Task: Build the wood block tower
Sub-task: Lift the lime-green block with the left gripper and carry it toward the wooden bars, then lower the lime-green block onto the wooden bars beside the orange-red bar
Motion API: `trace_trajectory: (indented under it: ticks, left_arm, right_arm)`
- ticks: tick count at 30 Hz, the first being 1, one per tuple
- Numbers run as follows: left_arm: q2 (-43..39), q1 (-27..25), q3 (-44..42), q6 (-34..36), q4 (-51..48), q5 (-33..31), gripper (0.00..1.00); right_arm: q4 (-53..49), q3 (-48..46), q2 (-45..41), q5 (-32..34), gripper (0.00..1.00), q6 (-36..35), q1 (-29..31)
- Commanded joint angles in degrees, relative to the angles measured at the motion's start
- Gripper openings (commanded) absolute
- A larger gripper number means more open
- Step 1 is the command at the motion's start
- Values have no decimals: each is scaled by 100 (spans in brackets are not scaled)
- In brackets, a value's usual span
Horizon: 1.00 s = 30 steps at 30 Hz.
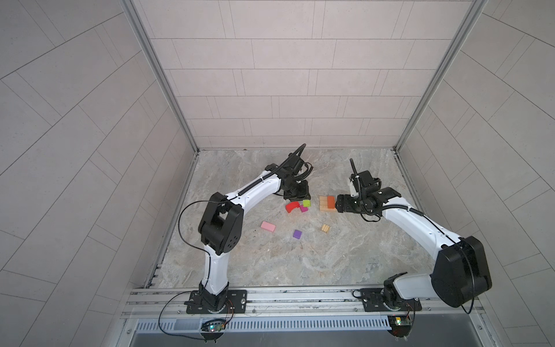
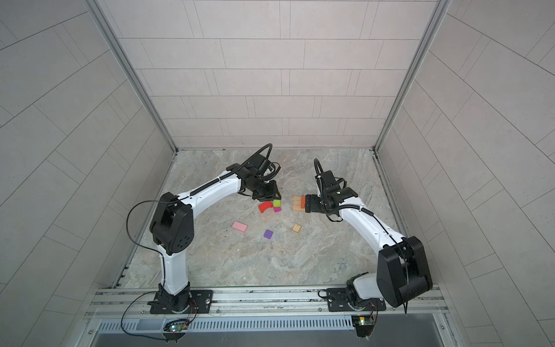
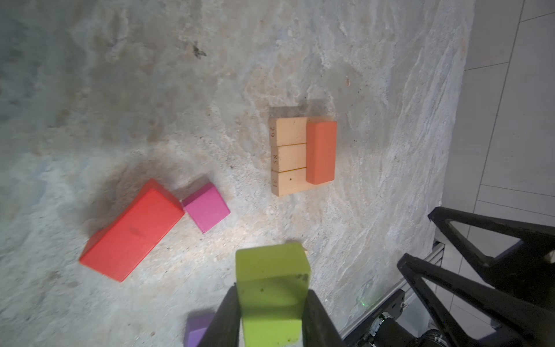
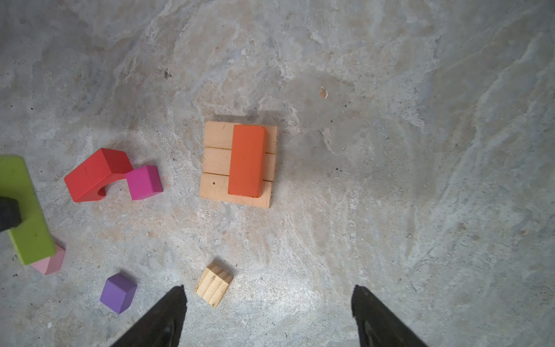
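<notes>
Left gripper (image 3: 271, 293) clamps the lime green block (image 3: 271, 264) between its jaws.

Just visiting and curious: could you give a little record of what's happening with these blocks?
Tower so far: orange wooden rectangle lying on three tan wooden bars
Left gripper: shut on lime green wooden block
Right gripper: open, empty
Loose blocks: red arch touching magenta cube; pink rectangle; purple cube; small tan block
</notes>
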Motion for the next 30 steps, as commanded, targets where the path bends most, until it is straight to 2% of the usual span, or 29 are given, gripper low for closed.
trace_trajectory:
  ticks: [1,6,11,30]
  left_arm:
    - [241,-35,278,-352,248,417,14]
    - [682,-42,547,-807,736,828,14]
    - [1073,-74,928,-857,794,1007,14]
    - [1690,-132,1380,-14,758,1168,14]
  right_arm:
    - [-55,-30,-7,-196,87,68,-112]
    - [-28,-28,8,-71,87,53,-228]
    - [7,-11,97,-144,87,26,-334]
    - [-59,-8,122,-322,86,32,-552]
